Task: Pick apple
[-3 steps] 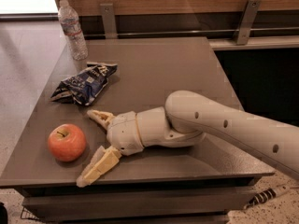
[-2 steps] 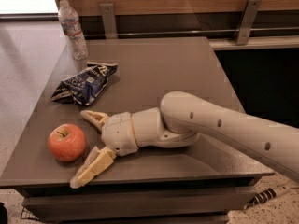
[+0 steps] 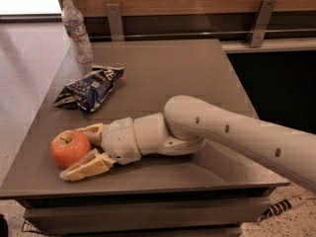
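On the worktop (image 3: 197,73), your gripper (image 3: 74,152) lies low by the front-left corner, fingers spread wide around the apple (image 3: 63,149), not clamped. The snack bag (image 3: 91,88) by the left edge and the bottle (image 3: 78,31) at the back-left corner stand well clear. The apple looks firm, smooth, fairly weighty and likely to roll; squeeze across its widest middle.

One apple (image 3: 68,149) on the one table (image 3: 173,68), down at eight o'clock, and one gripper (image 3: 74,153) right there, its two fingers spread either side of it. One snack bag (image 3: 90,88) at ten o'clock, one water bottle (image 3: 77,31) at eleven. Two metal brackets (image 3: 114,21) behind, at twelve.
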Available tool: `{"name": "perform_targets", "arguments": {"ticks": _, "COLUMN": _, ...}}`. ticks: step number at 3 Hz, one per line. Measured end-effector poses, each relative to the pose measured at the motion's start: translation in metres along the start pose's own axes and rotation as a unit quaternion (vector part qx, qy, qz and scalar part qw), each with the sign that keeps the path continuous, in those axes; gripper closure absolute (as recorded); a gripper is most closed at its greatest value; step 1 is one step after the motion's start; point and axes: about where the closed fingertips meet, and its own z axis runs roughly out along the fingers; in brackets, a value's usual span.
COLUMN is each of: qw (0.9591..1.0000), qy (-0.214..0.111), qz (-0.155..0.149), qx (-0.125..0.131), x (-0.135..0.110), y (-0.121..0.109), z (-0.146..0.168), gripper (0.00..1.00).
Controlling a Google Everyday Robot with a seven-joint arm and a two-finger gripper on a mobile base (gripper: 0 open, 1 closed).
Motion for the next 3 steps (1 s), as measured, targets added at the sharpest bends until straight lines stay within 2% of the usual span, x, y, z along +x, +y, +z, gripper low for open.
{"name": "perform_targets", "arguments": {"ticks": 2, "qw": 1.0000, "qy": 0.000, "qz": -0.002, "qx": -0.005, "x": -0.002, "y": 0.003, "z": 0.004, "gripper": 0.98}}
{"name": "perform_targets", "arguments": {"ticks": 3, "qw": 1.0000, "qy": -0.001, "qz": -0.006, "qx": -0.007, "x": -0.012, "y": 0.000, "z": 0.001, "gripper": 1.00}}
